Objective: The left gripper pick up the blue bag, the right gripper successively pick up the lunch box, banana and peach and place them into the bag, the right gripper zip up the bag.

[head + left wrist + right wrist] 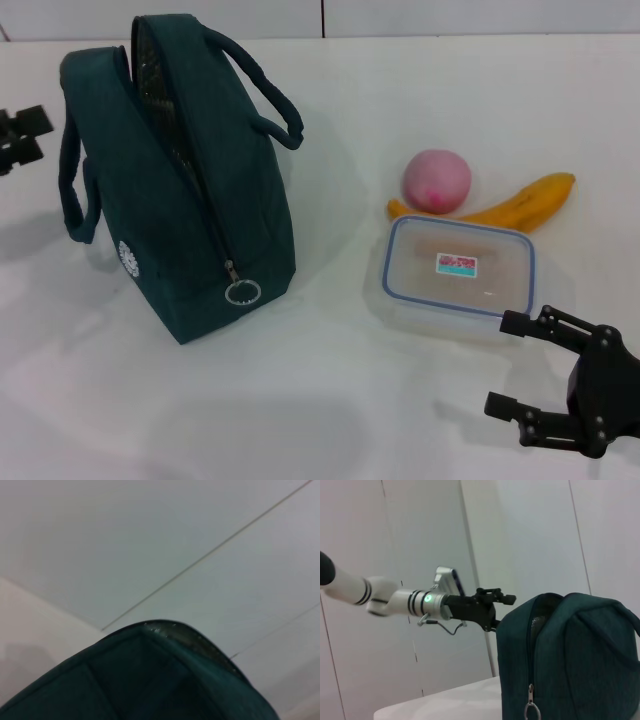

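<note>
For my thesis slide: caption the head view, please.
Open blue bag stands upright; lunch box, banana, peach wait beside the open right end effector.

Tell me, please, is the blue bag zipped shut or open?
Open: the blue bag gapes along its top, foil lining visible, zipper pull down at the end.

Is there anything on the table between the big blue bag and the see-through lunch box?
No. In the head view, only bare white table lies between the blue bag and the lunch box.
</note>
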